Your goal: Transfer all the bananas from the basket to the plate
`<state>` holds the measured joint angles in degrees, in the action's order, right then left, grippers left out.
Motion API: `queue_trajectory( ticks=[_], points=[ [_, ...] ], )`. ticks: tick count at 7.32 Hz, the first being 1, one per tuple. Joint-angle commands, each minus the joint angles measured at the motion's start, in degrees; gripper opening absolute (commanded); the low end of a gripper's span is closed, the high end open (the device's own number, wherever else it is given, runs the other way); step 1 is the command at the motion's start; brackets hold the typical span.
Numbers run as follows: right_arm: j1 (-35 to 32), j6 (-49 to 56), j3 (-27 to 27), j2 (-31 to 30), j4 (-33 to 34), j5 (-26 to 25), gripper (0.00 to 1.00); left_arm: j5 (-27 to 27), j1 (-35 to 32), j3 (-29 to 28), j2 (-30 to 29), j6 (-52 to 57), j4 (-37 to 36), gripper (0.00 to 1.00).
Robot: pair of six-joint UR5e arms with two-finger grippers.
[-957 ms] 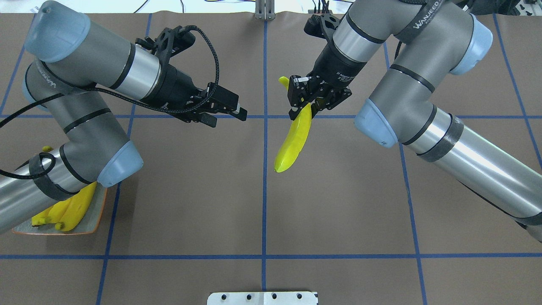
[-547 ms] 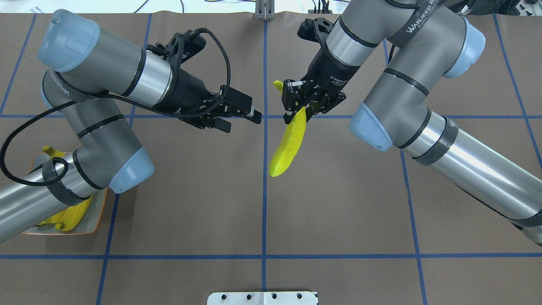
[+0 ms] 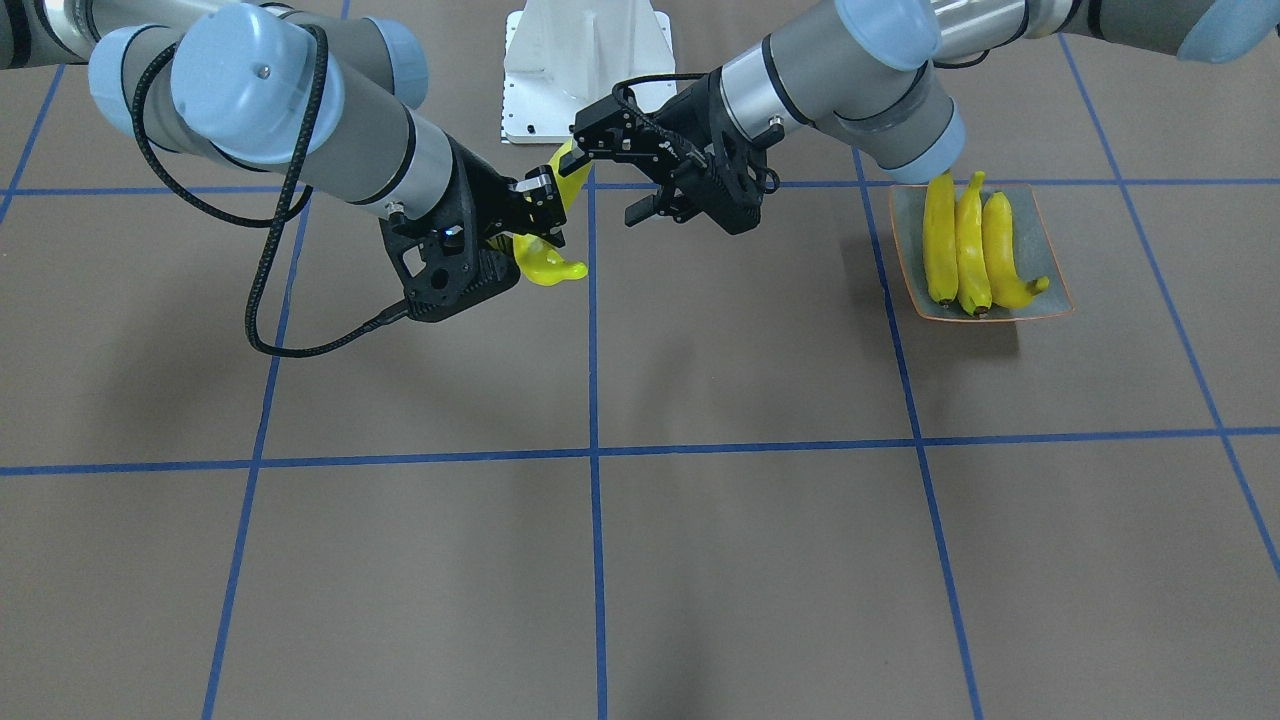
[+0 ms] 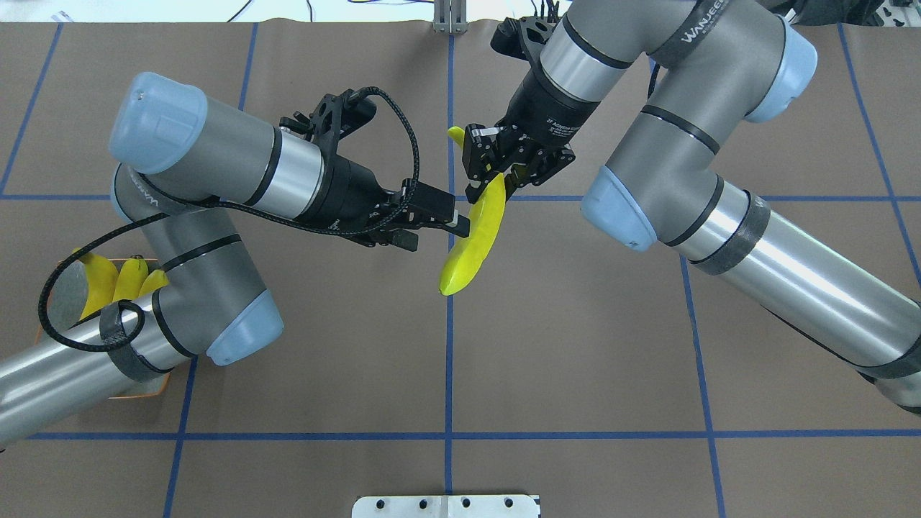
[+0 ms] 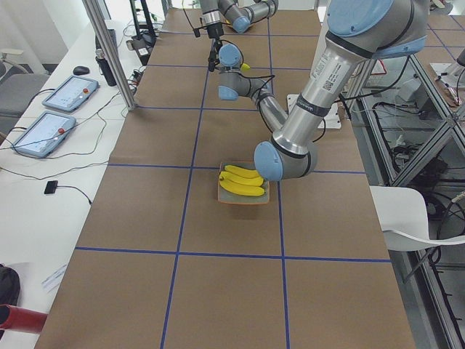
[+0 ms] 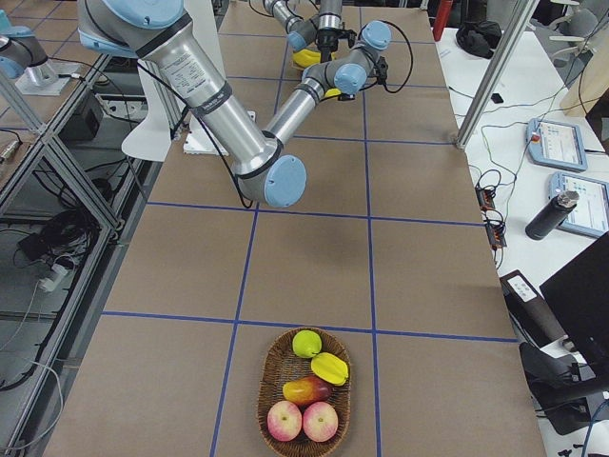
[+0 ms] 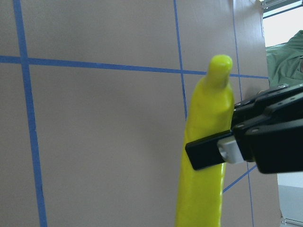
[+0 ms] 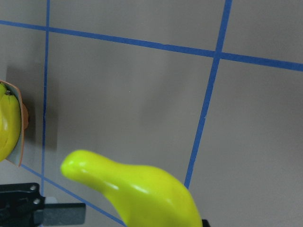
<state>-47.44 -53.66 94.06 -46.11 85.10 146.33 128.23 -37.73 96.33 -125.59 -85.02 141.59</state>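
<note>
My right gripper (image 4: 495, 178) is shut on the upper part of a yellow banana (image 4: 471, 241) that hangs tilted above the table's middle; the banana (image 3: 547, 266) also shows in the front-facing view. My left gripper (image 4: 447, 229) is open, its fingertips right beside the banana's left side. In the left wrist view the banana (image 7: 206, 142) fills the middle, clamped by a right finger (image 7: 213, 152). Three bananas (image 3: 962, 245) lie side by side on the plate (image 3: 1050, 305), partly hidden under my left arm in the overhead view. The basket (image 6: 269, 381) stands at the table's right end, no banana showing in it.
The basket holds apples (image 6: 303, 419), a mango (image 6: 304, 390), a yellow star-shaped fruit (image 6: 329, 367) and a green fruit (image 6: 305, 343). Blue tape lines cross the brown table cover. A white mounting plate (image 3: 585, 60) sits at the robot's base. The plate's orange rim (image 4: 140, 392) lies under my left forearm.
My left gripper has moved right, up to the banana. My right gripper has carried the banana a little to the left. The left arm now uncovers more of the plate's far side.
</note>
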Motion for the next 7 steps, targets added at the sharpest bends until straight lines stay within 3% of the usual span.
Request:
queue_trajectory(
  ticks=[1, 4, 6, 7],
  points=[
    [0.15, -0.3, -0.01, 0.14, 0.07, 0.0, 0.0, -0.35, 1.24, 0.0, -0.35, -0.06, 0.09, 1.0],
    [0.85, -0.31, -0.01, 0.14, 0.07, -0.08, 0.0, -0.87, 2.22, 0.0, -0.79, -0.06, 0.09, 0.97],
    [0.86, -0.31, -0.01, 0.14, -0.02, 0.0, 0.0, -0.88, 2.31, -0.09, -0.88, -0.06, 0.0, 0.64],
    [0.86, -0.31, -0.01, 0.14, -0.02, 0.0, 0.0, -0.88, 2.48, -0.18, -0.88, -0.06, 0.0, 0.56]
  ],
)
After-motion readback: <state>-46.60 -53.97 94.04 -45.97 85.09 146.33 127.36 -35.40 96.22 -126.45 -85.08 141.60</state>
